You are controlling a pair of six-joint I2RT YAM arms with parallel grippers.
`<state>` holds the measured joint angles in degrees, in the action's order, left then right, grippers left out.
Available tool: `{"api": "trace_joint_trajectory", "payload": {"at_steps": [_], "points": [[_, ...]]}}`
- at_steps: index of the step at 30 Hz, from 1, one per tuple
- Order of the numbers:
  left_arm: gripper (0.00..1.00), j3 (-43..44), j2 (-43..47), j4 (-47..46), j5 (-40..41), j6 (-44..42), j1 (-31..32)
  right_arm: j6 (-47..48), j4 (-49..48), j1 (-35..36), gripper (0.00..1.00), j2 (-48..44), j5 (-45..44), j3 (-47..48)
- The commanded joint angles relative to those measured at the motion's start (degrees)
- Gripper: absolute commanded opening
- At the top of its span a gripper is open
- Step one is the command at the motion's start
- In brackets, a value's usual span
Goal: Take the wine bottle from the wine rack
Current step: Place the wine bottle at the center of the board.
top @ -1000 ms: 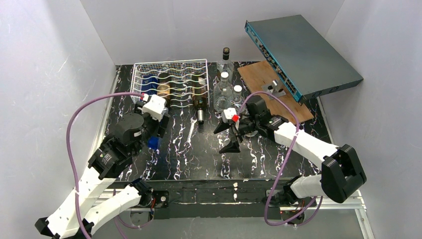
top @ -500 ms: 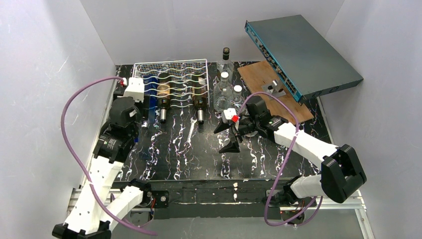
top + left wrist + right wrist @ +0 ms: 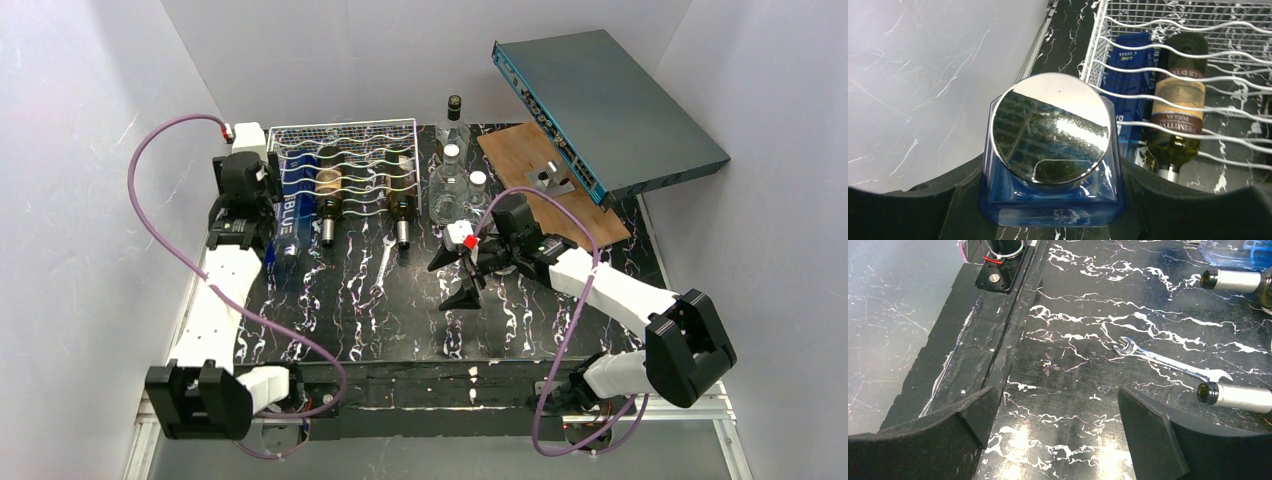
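The silver-white wire wine rack [image 3: 345,130] stands at the far left of the table, also in the left wrist view [image 3: 1198,30]. Two dark wine bottles [image 3: 328,190] [image 3: 402,195] lie in it, necks toward me; one shows in the wrist view [image 3: 1175,110]. Something blue [image 3: 1130,65] lies in the leftmost row. My left gripper [image 3: 1053,200] [image 3: 285,195] is shut on a blue bottle [image 3: 285,225] with a silver cap [image 3: 1050,132], held upright just outside the rack's left front corner. My right gripper [image 3: 455,270] [image 3: 1055,425] is open and empty, low over the middle of the table.
A wrench [image 3: 383,262] [image 3: 1168,360] lies on the table between the two bottle necks [image 3: 1233,395] [image 3: 1230,280]. Clear glass bottles [image 3: 450,170] stand right of the rack. A wooden board [image 3: 555,185] and a tilted dark box [image 3: 610,100] are at the far right. The left wall is close.
My left arm has swung from the table's left middle out to the rack's left front corner, carrying the blue bottle. The right arm has barely moved.
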<state>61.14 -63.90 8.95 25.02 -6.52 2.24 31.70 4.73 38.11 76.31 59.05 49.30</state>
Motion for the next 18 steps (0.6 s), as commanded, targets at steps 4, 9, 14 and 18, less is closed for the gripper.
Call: {"api": "trace_joint_trajectory", "payload": {"at_steps": [4, 9, 14, 18], "points": [[0.00, 9.2, -5.3, -13.3, -2.1, 2.5, -7.9, 1.5, 0.4, 0.8, 0.99, 0.2, 0.6, 0.2], [0.00, 10.1, -9.5, -17.0, -5.3, 3.4, -11.3, 2.5, 1.7, 0.8, 0.98, 0.8, 0.6, 0.9], [0.00, 11.1, -15.3, -23.3, -11.5, 8.0, -14.7, 2.8, 2.4, 0.9, 0.99, 1.2, 0.6, 1.2], [0.00, 13.7, -19.9, -26.9, -15.9, 9.6, -16.7, 3.3, 3.2, 0.9, 0.98, 1.4, 0.5, 1.4]]}}
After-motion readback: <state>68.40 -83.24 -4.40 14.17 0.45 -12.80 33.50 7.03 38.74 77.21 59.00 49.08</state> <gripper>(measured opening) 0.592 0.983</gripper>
